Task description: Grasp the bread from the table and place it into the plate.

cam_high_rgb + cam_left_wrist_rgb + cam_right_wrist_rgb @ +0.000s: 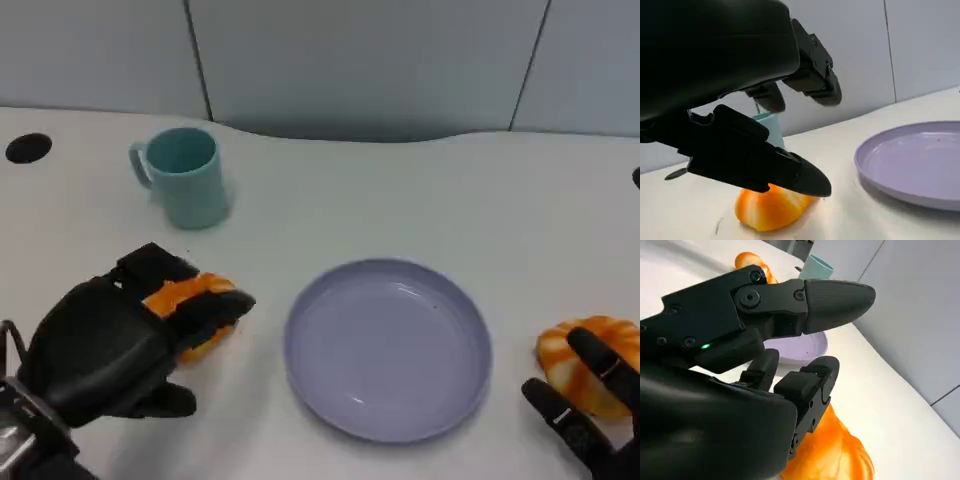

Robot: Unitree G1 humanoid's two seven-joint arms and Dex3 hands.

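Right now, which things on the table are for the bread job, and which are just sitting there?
For the job: left bread, right bread, plate, left hand, right hand.
Just sitting there: cup, black disc.

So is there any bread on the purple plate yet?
No, the plate has nothing on it; one bread lies under the left hand and another bread sits by the right hand.
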